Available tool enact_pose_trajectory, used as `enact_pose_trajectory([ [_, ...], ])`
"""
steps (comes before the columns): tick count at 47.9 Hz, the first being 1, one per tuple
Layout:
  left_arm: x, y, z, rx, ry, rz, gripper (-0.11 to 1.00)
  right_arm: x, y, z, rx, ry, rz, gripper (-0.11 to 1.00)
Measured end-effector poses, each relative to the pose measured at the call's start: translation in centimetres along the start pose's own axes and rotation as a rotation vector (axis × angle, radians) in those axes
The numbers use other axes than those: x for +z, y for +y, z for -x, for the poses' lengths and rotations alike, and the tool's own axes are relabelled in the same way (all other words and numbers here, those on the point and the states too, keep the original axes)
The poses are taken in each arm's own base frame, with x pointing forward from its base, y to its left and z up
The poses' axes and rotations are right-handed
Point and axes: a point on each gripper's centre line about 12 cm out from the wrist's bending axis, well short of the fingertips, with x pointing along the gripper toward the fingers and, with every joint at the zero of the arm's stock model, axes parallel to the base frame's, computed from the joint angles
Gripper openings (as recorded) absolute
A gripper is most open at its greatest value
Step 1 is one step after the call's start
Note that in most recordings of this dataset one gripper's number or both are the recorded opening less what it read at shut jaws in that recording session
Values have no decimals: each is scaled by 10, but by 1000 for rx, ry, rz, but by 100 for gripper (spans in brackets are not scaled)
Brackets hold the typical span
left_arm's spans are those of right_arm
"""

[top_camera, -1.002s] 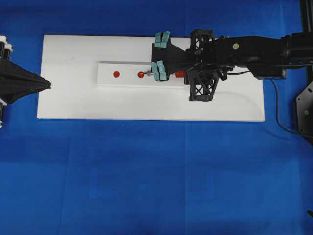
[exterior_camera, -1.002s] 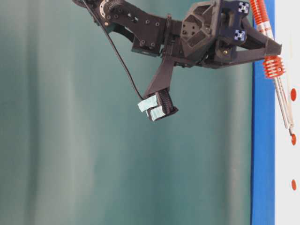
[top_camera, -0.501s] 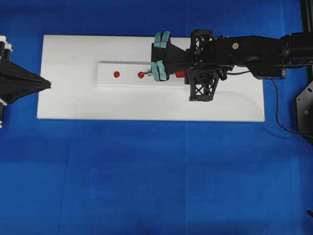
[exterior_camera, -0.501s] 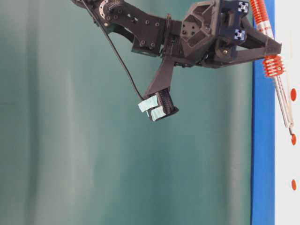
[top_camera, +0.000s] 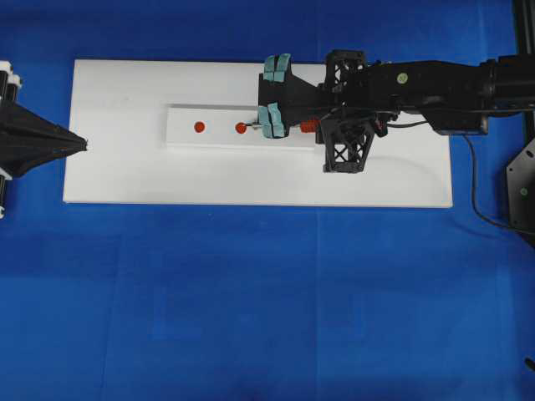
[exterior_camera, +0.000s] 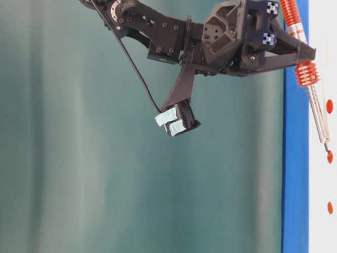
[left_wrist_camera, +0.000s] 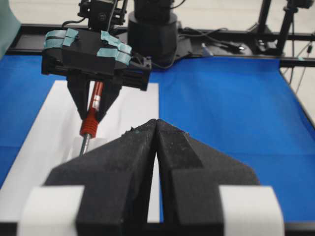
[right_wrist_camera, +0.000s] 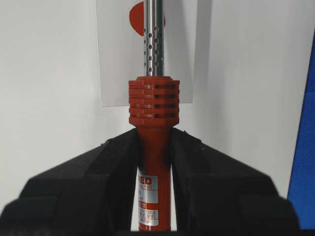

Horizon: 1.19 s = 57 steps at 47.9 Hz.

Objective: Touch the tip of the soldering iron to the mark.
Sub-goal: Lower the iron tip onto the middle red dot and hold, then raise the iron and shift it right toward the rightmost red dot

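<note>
My right gripper is shut on the orange-red handle of the soldering iron, just behind its ribbed collar. The silver shaft points left along the raised white strip. Its tip lies at the red mark, the middle of three marks in the table-level view. I cannot tell whether tip and mark touch. Another red mark sits further left. From the right wrist the shaft covers part of the mark nearest the gripper. My left gripper rests shut and empty at the board's left edge, its fingertips pointing at the iron.
The strip lies on a white board on a blue cloth. The iron's black cord trails off to the right, behind the right arm.
</note>
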Motion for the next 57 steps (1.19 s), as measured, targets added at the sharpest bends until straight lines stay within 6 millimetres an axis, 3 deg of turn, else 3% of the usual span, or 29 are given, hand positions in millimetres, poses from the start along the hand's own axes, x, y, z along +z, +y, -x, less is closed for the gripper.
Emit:
enact_pose_trajectory([
  [11, 0, 0, 0, 0, 3, -1, 0, 5, -3, 10, -10, 9, 1, 6],
  [30, 0, 0, 0, 0, 0, -1, 0, 17, -16, 76, -65, -95, 4, 6],
  [49, 0, 0, 0, 0, 0, -1, 0, 15, -16, 80, -68, -85, 8, 6],
  [57, 0, 0, 0, 0, 3, -1, 0, 3, -16, 80, -70, -49, 5, 6],
])
